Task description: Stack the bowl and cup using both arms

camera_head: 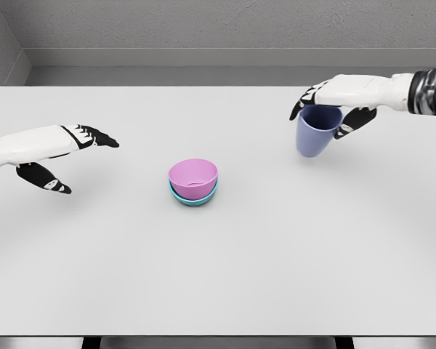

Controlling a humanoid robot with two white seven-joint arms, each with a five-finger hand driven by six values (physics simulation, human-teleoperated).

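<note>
Right hand (333, 109) wraps its fingers round the blue cup (317, 131) — left hand (54, 154) hangs empty, fingers spread, beside the stacked pink bowl (193, 177).

I see through one camera only, set on my head, looking forward and steeply down over the wide white flat-topped bench (276, 276). Its near edge runs along the bottom of the picture, its far edge meets the plain grey back wall (225, 25) at the top. The view stands fairly far back, probably centred on the bench. No second view shares it.
</note>
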